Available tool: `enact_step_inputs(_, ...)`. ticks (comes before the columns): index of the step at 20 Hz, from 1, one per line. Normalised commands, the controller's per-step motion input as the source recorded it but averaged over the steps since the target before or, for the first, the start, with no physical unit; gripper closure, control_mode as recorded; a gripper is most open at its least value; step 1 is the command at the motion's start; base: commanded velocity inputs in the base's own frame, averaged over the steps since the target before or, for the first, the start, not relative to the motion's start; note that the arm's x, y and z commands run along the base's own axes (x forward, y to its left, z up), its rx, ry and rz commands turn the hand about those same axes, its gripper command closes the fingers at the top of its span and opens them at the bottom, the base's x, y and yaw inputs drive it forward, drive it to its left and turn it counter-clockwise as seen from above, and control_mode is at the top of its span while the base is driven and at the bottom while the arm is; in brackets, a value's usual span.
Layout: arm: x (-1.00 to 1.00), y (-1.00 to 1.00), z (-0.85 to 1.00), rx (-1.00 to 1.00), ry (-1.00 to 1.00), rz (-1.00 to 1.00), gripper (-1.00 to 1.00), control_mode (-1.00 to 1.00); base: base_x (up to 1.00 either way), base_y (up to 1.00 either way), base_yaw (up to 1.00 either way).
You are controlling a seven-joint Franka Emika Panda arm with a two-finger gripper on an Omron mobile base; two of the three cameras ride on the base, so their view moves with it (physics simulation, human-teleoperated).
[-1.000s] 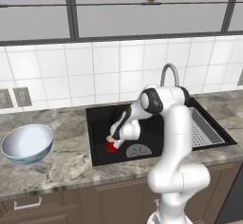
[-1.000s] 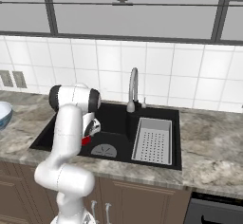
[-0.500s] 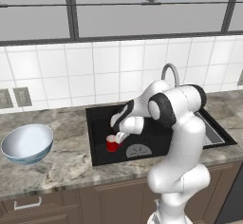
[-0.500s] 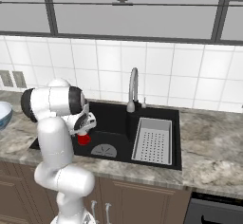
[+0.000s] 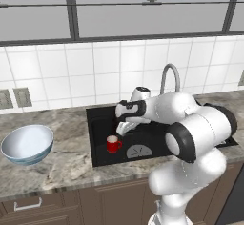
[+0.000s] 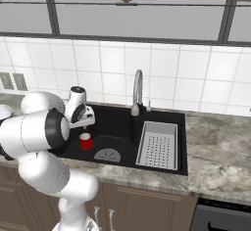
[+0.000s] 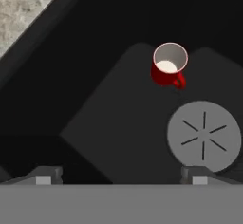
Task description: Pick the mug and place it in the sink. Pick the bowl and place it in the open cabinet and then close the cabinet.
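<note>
Table, near edge: the marbled grey table point(image 5: 71, 164) carries the bowl point(image 5: 27, 144) at its left end, upright and untouched, well apart from the sink.
Bowl: white inside, blue-teal outside; nothing in it that can be made out.
Sink: the black sink point(image 5: 97, 155) is recessed in the table; its round grey drain point(image 7: 204, 135) lies just beside the mug.
Mug: the red mug point(image 5: 113, 144) stands upright on the sink floor, mouth up, handle toward the drain; nothing touches it.
Pincer: the pincer point(image 5: 122, 126) hangs above the mug, clear of it, jaws spread wide and holding nothing; in the hand view both fingertips point(image 7: 43, 175) stand far apart with the mug between and beyond them.
Faucet: the curved metal faucet point(image 6: 137, 93) rises behind the basin, clear of the arm.
Progress, judged: the mug step appears done, since the mug rests in the sink and is released.
Remaining, judged: bowl to the cabinet, then doors shut; neither begun. The cabinet's state cannot be told.
</note>
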Motion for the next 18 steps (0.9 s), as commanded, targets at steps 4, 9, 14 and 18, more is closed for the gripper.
enact_step_inputs(4,-0.45,0.00,1.00,0.01,0.12,0.00,-1.00,-1.00,0.00,0.00,0.00)
enact_step_inputs(9,-0.48,0.00,0.83,0.00,0.00,-0.03,-1.00,-1.00,0.00,0.00,0.00)
enact_step_inputs(14,-0.29,0.05,0.35,-0.03,-0.04,-0.01,-1.00,-1.00,0.00,0.00,0.00)
enact_step_inputs(18,-0.22,0.39,0.17,-0.01,-0.05,-0.07,-1.00,-1.00,0.00,0.00,0.00)
